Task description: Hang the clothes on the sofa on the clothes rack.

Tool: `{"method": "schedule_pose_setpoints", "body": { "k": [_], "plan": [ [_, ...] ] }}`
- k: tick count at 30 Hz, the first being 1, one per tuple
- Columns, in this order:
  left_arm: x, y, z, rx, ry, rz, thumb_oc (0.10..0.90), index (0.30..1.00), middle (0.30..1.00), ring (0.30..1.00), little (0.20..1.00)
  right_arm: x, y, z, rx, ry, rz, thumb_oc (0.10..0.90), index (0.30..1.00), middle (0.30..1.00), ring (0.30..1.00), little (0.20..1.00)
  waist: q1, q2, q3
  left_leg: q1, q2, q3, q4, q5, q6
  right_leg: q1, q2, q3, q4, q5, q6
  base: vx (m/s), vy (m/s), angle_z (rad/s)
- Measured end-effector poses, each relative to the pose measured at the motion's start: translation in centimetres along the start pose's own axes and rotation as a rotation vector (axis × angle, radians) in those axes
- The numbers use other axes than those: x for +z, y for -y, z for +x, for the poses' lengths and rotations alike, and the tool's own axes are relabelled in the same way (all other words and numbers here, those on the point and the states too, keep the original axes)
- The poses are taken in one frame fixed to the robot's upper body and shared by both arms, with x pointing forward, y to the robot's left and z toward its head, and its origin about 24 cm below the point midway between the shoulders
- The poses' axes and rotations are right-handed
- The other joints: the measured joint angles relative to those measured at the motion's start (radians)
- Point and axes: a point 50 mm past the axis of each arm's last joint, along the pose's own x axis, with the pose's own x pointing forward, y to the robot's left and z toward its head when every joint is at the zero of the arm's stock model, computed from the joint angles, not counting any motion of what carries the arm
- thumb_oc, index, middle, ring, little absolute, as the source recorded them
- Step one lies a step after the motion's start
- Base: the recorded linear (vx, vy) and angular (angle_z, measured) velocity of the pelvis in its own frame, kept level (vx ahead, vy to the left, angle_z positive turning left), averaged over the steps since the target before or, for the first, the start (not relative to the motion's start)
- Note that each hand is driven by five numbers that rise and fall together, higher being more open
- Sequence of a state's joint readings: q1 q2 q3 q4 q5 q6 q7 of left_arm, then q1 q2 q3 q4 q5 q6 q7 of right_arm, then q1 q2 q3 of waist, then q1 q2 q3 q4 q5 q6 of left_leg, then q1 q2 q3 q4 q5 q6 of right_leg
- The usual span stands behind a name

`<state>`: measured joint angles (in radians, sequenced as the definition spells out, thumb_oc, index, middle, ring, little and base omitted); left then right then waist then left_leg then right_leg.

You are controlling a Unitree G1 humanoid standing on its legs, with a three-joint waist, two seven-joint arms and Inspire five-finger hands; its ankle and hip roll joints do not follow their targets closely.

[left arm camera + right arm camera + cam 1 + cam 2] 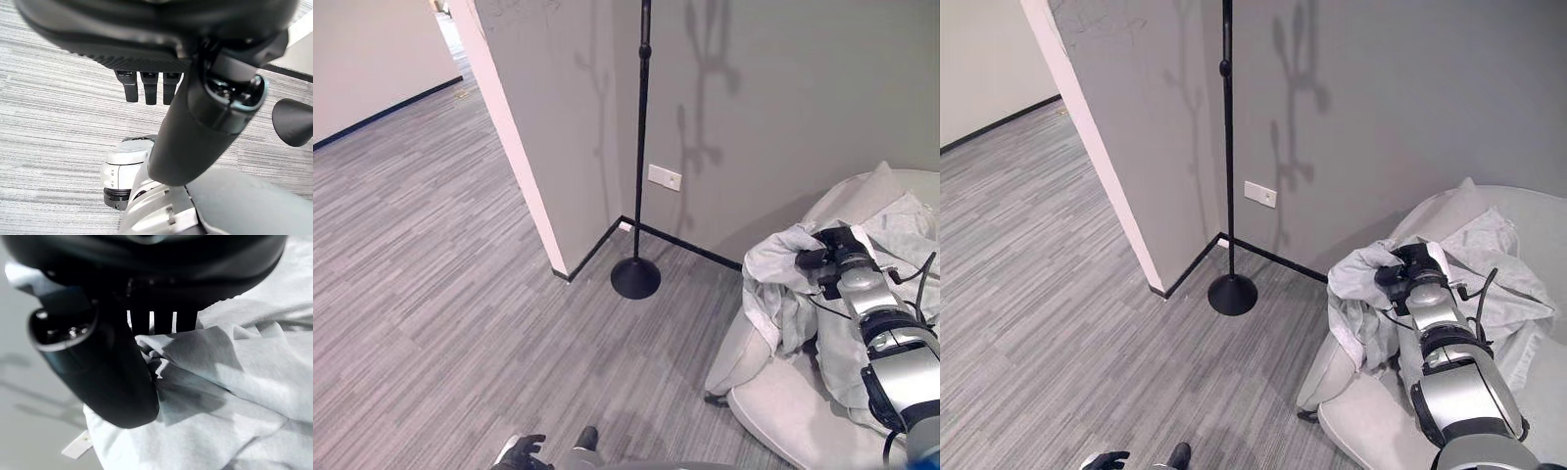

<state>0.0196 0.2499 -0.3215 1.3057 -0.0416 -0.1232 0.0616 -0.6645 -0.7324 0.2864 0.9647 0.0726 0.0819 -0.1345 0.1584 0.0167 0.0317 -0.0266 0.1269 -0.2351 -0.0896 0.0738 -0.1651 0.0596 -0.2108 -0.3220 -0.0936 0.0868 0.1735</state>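
Right wrist view shows our right hand (98,357) pinching the pale garment (220,382); we should lift it clear of the sofa's (773,411) front edge.

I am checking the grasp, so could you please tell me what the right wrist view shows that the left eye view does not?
The right wrist view alone shows the right hand from close up, thumb and fingers pinching a fold of the pale grey garment. The left eye view alone shows the black clothes rack, the sofa, the carpet and the left hand. Both share hand and garment.
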Motion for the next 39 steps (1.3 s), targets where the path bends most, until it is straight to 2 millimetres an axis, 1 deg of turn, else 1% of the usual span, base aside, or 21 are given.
{"method": "schedule_pose_setpoints", "body": {
  "k": [1,3,5,7,8,9,10,11,12,14,15,18,19,22,23,26,29,30,34,38,39],
  "plan": [
    [-0.3,0.0,-0.1,0.006,-0.008,-0.026,0.800,0.900,0.900,0.900,0.900,0.8,-0.1,-0.2,-0.003,0.059,-0.021,0.400,0.300,0.300,0.300,0.300,-0.004,0.001,0.000,0.005,0.000,0.006,0.000,-0.001,0.001,0.002,-0.001,0.006,0.000,0.000,0.000,-0.02,0.021,-0.09],
    [-0.2,-0.2,-0.1,0.027,-0.003,-0.108,0.800,0.900,0.900,0.900,0.900,1.5,0.4,-0.9,-0.032,0.121,0.027,0.400,0.300,0.300,0.300,0.300,-0.003,0.001,0.000,0.006,0.000,0.007,0.000,-0.001,0.001,0.003,-0.001,0.006,0.000,0.000,0.000,-0.01,0.006,-0.03],
    [0.0,-0.5,-0.1,0.056,0.018,-0.218,0.800,0.900,0.900,0.900,0.900,2.4,1.1,-2.1,-0.077,0.219,0.073,0.400,0.300,0.300,0.300,0.300,0.002,0.004,0.003,0.008,-0.001,0.004,-0.001,-0.001,0.001,0.008,-0.002,0.003,-0.005,0.000,0.000,-0.02,0.019,0.03],
    [1.0,-0.6,-0.1,0.068,0.064,-0.265,0.800,0.900,0.900,0.900,0.900,3.8,1.9,-2.9,-0.118,0.298,0.108,0.400,0.300,0.300,0.300,0.300,0.004,0.011,0.019,0.020,-0.003,0.003,-0.002,-0.002,0.002,0.021,-0.004,0.001,-0.005,-0.001,0.000,-0.02,0.029,0.04],
    [1.8,-0.7,-0.2,0.071,0.112,-0.285,0.800,0.900,0.900,0.900,0.900,4.4,2.4,-3.6,-0.141,0.346,0.130,0.400,0.300,0.300,0.300,0.300,0.007,0.015,0.024,0.020,-0.004,0.000,-0.002,-0.001,0.002,0.023,-0.005,-0.002,-0.005,-0.001,0.000,-0.02,0.050,0.10],
    [3.8,-0.9,-0.5,0.072,0.224,-0.325,0.800,0.900,0.900,0.900,0.900,5.7,2.9,-4.6,-0.171,0.445,0.156,0.400,0.300,0.300,0.300,0.300,0.006,0.021,0.037,0.020,-0.006,-0.005,-0.002,-0.001,0.002,0.027,-0.007,-0.007,-0.005,-0.001,0.001,-0.01,0.035,0.09],
    [4.7,-1.1,-0.6,0.072,0.264,-0.340,0.800,0.900,0.900,0.900,0.900,6.1,2.9,-4.9,-0.174,0.470,0.161,0.400,0.300,0.300,0.300,0.300,0.008,0.023,0.038,0.021,-0.006,-0.005,-0.002,-0.001,0.002,0.029,-0.007,-0.007,-0.005,0.000,0.001,-0.01,0.050,0.06],
    [5.9,-1.4,-1.1,0.069,0.325,-0.365,0.800,0.900,0.900,0.900,0.900,6.6,3.1,-5.4,-0.182,0.503,0.174,0.400,0.300,0.300,0.300,0.300,0.015,0.023,0.042,0.022,-0.007,-0.006,-0.002,-0.001,0.003,0.029,-0.007,-0.007,-0.005,0.000,0.001,0.00,0.046,0.02],
    [7.8,-2.1,-2.1,0.074,0.452,-0.389,0.800,0.900,0.900,0.900,0.900,7.3,3.5,-6.3,-0.204,0.561,0.195,0.400,0.300,0.300,0.300,0.300,0.024,0.022,0.048,0.020,-0.008,-0.007,-0.002,0.000,0.003,0.030,-0.008,-0.009,-0.005,0.000,0.002,0.00,0.047,0.01],
    [10.0,-3.1,-3.4,0.086,0.578,-0.438,0.800,0.900,0.900,0.900,0.900,8.7,3.3,-7.2,-0.219,0.630,0.245,0.400,0.300,0.300,0.300,0.300,0.031,0.021,0.049,0.021,-0.011,-0.007,-0.002,0.000,0.005,0.030,-0.011,-0.008,-0.005,0.001,0.003,-0.01,0.047,0.02],
    [11.8,-4.2,-4.4,0.109,0.677,-0.434,0.800,0.900,0.900,0.900,0.900,9.9,2.9,-8.0,-0.216,0.692,0.286,0.400,0.300,0.300,0.300,0.300,0.041,0.021,0.049,0.024,-0.014,-0.008,-0.002,0.001,0.005,0.034,-0.014,-0.009,-0.005,0.003,0.006,0.00,0.057,0.00],
    [14.6,-7.2,-7.1,0.204,0.863,-0.453,0.800,0.900,0.900,0.900,0.900,12.4,1.7,-9.6,-0.206,0.803,0.420,0.400,0.300,0.300,0.300,0.300,0.066,0.012,0.053,0.035,-0.021,-0.005,-0.001,-0.001,0.009,0.042,-0.022,-0.006,-0.005,0.003,0.007,0.00,0.026,-0.01],
    [15.7,-8.2,-7.8,0.243,0.918,-0.468,0.800,0.900,0.900,0.900,0.900,13.1,1.7,-10.0,-0.203,0.839,0.432,0.400,0.300,0.300,0.300,0.300,0.084,0.009,0.055,0.035,-0.026,-0.005,-0.001,-0.001,0.011,0.042,-0.027,-0.006,-0.005,0.003,0.008,0.00,0.049,0.04],
    [16.0,-9.7,-8.7,0.324,0.940,-0.473,0.800,0.900,0.900,0.900,0.900,15.4,0.6,-10.6,-0.186,0.886,0.551,0.400,0.300,0.300,0.300,0.300,0.088,0.001,0.057,0.037,-0.031,-0.002,-0.001,-0.001,0.012,0.043,-0.033,-0.004,-0.004,0.003,0.010,0.00,0.025,-0.01],
    [16.8,-10.5,-9.8,0.381,0.995,-0.469,0.800,0.900,0.900,0.900,0.900,16.8,0.4,-11.2,-0.165,0.933,0.615,0.400,0.300,0.300,0.300,0.300,0.098,-0.011,0.063,0.038,-0.035,-0.001,-0.001,-0.001,0.013,0.043,-0.036,-0.003,0.000,0.004,0.011,0.00,0.030,-0.01],
    [17.5,-11.3,-11.2,0.463,1.064,-0.443,0.800,0.900,0.900,0.900,0.900,18.5,0.1,-11.9,-0.107,0.994,0.666,0.400,0.300,0.300,0.300,0.300,0.128,-0.041,0.063,0.042,-0.041,0.006,-0.001,-0.003,0.018,0.043,-0.043,0.007,0.000,0.003,0.012,0.01,0.029,-0.05],
    [17.7,-11.4,-11.6,0.489,1.082,-0.454,0.800,0.900,0.900,0.900,0.900,19.4,-0.6,-12.8,-0.062,1.023,0.738,0.400,0.300,0.300,0.300,0.300,0.144,-0.059,0.065,0.047,-0.048,0.009,-0.001,-0.005,0.021,0.046,-0.049,0.008,0.000,0.002,0.016,0.00,0.010,-0.01],
    [17.8,-11.5,-11.9,0.509,1.094,-0.457,0.800,0.900,0.900,0.900,0.900,20.2,-1.8,-13.7,0.017,1.045,0.800,0.400,0.300,0.300,0.300,0.300,0.144,-0.073,0.062,0.052,-0.053,0.010,-0.001,-0.006,0.022,0.050,-0.055,0.009,0.000,0.001,0.018,0.00,0.000,0.00],
    [17.9,-11.3,-11.9,0.522,1.094,-0.429,0.800,0.900,0.900,0.900,0.900,21.8,-3.6,-15.5,0.175,1.113,0.835,0.400,0.300,0.300,0.300,0.300,0.144,-0.089,0.060,0.053,-0.065,0.012,-0.001,-0.003,0.027,0.051,-0.068,0.011,0.000,0.004,0.024,0.00,0.000,0.00],
    [18.1,-11.3,-12.0,0.573,1.093,-0.411,0.800,0.900,0.900,0.900,0.900,22.9,-5.5,-17.8,0.429,1.160,0.923,0.400,0.300,0.300,0.300,0.300,0.141,-0.103,0.061,0.061,-0.066,0.023,-0.001,-0.003,0.028,0.051,-0.070,0.024,0.000,0.006,0.027,0.00,0.002,-0.09],
    [18.4,-11.3,-12.1,0.591,1.102,-0.415,0.800,0.900,0.900,0.900,0.900,23.3,-6.4,-19.1,0.562,1.191,0.942,0.400,0.300,0.300,0.300,0.300,0.135,-0.110,0.058,0.071,-0.066,0.037,-0.001,-0.007,0.032,0.051,-0.071,0.039,0.000,0.006,0.027,0.00,0.004,-0.20]
  ]
}}
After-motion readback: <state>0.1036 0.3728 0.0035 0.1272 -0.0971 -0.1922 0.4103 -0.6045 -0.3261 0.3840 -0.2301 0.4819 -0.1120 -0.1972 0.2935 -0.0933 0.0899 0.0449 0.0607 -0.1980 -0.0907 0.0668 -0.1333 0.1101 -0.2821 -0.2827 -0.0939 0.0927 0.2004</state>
